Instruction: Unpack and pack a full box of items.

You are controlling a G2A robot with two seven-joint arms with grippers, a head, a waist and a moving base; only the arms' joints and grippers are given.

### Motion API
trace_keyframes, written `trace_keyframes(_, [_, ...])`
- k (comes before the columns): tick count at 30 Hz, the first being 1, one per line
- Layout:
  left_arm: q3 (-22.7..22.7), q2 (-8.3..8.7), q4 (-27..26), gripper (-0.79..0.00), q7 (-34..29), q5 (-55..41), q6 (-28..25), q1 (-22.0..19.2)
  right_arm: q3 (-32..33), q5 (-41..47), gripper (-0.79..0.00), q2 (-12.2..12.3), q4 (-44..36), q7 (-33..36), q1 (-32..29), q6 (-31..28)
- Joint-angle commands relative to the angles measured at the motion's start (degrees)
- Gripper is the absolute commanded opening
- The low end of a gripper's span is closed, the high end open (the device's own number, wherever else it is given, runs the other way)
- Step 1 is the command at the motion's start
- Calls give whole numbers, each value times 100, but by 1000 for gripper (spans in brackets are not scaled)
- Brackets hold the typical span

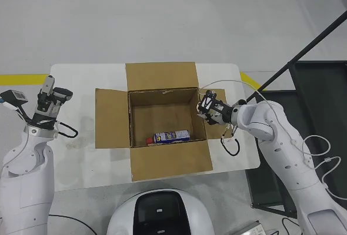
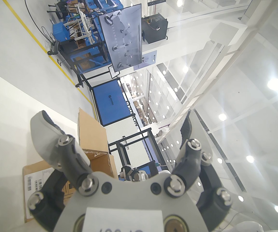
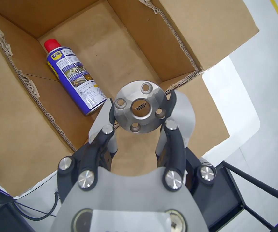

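Right end effector (image 3: 141, 103): clamped on a round metal flange (image 3: 151, 124), one finger on each side of its rim, so the disc faces out from the palm.
Flange position: between the fingers, above the rim of the open box (image 3: 56, 1) where a wall meets a side flap. We see no contact with the cardboard.
Below and ahead: a spray can (image 3: 74, 78) lies on its side on the box floor against one wall; the rest of the floor is bare.
Step in hand: we judge this a carry of the flange across the rim, but we cannot tell whether inward or outward.
Next move: if packing, we lower onto the bare floor beside the can. If unpacking, we clear the wall first.
Left end effector (image 2: 114, 123): fingers wide apart, holding nothing, across the box from the loaded one and raised over the bench (image 1: 79, 82) edge.
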Motion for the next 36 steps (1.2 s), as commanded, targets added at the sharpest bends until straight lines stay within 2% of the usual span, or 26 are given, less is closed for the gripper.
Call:
trace_keyframes(1, [0,0,0,0,0,0,0,0,-149,-118,-785,-16,-65,15,100,6])
trace_keyframes(6, [0,0,0,0,0,0,0,0,-1058,-206,-785,-184,191,222,861,-81])
trace_keyframes(12, [0,0,0,0,0,0,0,0,-2445,-290,-785,-571,1146,552,1904,47])
trace_keyframes(18, [0,0,0,0,0,0,0,0,-3377,-458,-785,-962,2210,648,2539,346])
trace_keyframes(24, [0,0,0,0,0,0,0,0,-3983,-582,-785,-1324,3161,590,2942,501])
trace_keyframes(35, [0,0,0,0,0,0,0,0,-4456,-481,-785,-1795,4330,359,3331,372])
trace_keyframes(36, [0,0,0,0,0,0,0,0,-4478,-478,-763,-1827,4414,342,3355,359])
